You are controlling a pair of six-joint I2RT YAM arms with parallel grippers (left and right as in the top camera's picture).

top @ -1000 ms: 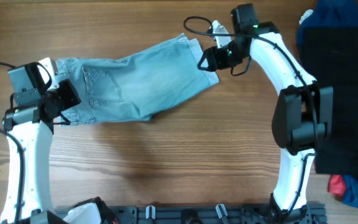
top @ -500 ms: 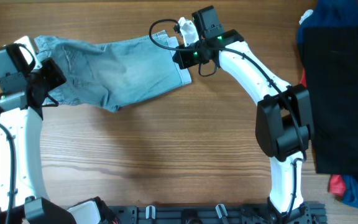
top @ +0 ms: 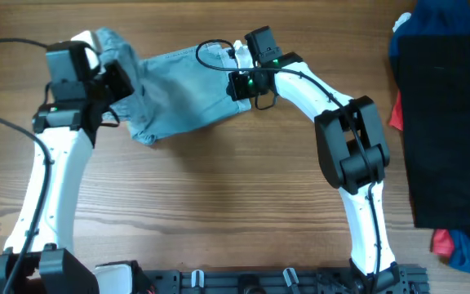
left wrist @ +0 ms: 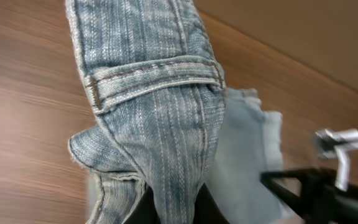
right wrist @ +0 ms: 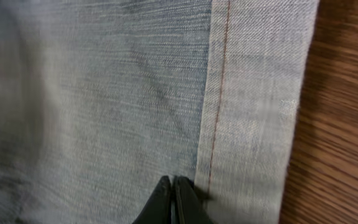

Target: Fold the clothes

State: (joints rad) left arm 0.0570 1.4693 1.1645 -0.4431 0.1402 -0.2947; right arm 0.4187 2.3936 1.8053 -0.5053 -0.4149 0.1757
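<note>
The clothes, a pair of light blue denim shorts (top: 186,94), lie across the far middle of the table. Their waistband end is bunched and raised at the left. My left gripper (top: 114,86) is shut on that end. In the left wrist view the waistband and a belt loop (left wrist: 154,93) hang out of my left gripper (left wrist: 174,214). My right gripper (top: 237,86) sits over the cuffed hem end. In the right wrist view my right gripper (right wrist: 173,183) is shut, its tips together on the denim (right wrist: 104,93) just left of the cuff (right wrist: 253,93). No cloth shows between them.
A black garment (top: 443,122) lies along the right edge, on top of navy and red clothes (top: 463,249). Bare wooden table (top: 219,196) spreads in front of the shorts. The right arm's cable (top: 215,53) loops above the hem.
The left gripper has lifted the waistband and carried it to the right. The shorts have bunched shorter. The right gripper has moved left with the hem end and gone from open to shut.
</note>
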